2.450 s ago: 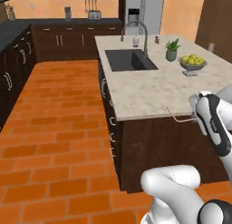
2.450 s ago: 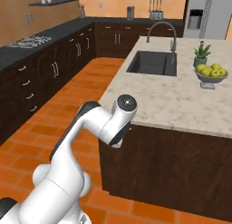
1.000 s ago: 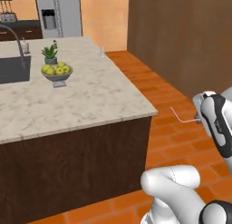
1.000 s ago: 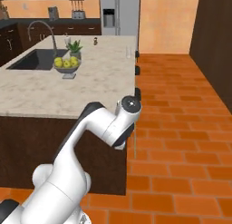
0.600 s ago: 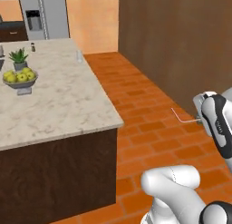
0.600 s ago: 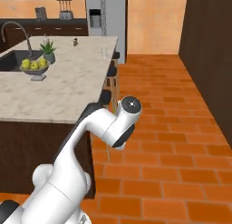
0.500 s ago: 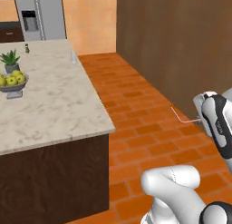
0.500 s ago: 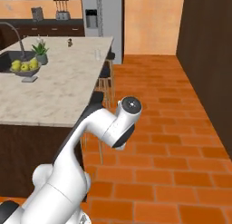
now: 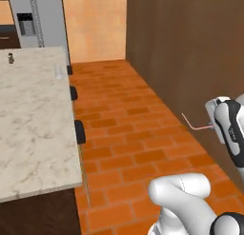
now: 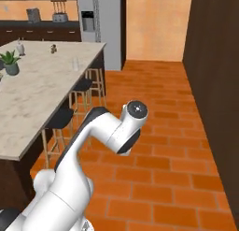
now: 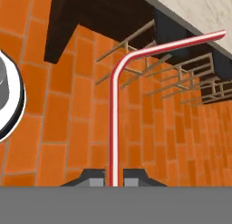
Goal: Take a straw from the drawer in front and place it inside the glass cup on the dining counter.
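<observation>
Though hand-held (image 11: pixel 112 178), straw (image 11: pixel 113 123) horizontal.

Running off the left edge: dining surface (image 9: pixel 33 134). Showing too small for telling clearly: glass cup (image 10: pixel 75 63) far along it. Hiding its lower end between the pincer (image 11: pixel 113 178) tips: straw (image 11: pixel 114 128).
</observation>
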Robot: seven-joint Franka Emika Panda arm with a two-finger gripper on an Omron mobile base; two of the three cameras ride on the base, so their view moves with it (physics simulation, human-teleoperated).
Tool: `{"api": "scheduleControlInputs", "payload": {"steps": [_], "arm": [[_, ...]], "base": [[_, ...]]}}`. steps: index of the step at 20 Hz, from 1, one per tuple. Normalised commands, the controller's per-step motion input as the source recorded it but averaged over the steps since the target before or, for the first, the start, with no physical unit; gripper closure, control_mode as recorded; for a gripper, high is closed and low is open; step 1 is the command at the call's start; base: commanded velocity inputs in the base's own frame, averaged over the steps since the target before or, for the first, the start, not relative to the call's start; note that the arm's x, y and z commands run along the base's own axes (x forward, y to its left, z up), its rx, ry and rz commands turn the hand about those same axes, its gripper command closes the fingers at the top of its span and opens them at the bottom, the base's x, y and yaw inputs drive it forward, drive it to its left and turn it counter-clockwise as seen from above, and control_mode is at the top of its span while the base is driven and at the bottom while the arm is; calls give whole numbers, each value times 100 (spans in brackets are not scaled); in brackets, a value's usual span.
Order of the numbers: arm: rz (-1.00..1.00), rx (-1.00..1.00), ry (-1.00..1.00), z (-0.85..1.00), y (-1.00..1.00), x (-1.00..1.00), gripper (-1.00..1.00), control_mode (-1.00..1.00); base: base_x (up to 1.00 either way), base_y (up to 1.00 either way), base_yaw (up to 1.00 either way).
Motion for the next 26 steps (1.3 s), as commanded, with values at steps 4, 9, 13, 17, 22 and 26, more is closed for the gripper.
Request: {"api": "scheduleControlInputs", "payload": {"steps": [4,9,13,17,22,26], "arm": [[0,0,0,0,0,0,100,100],[0,0,0,0,0,0,100,100],[0,0,0,0,0,0,100,100],[0,0,0,0,0,0,100,100],[0,0,0,0,0,0,100,100],[0,0,0,0,0,0,100,100]], "base": [[100,-73,32],[100,-64,38],[100,-55,42],[100,-42,49],[100,-50,48],[96,-58,47]]}}
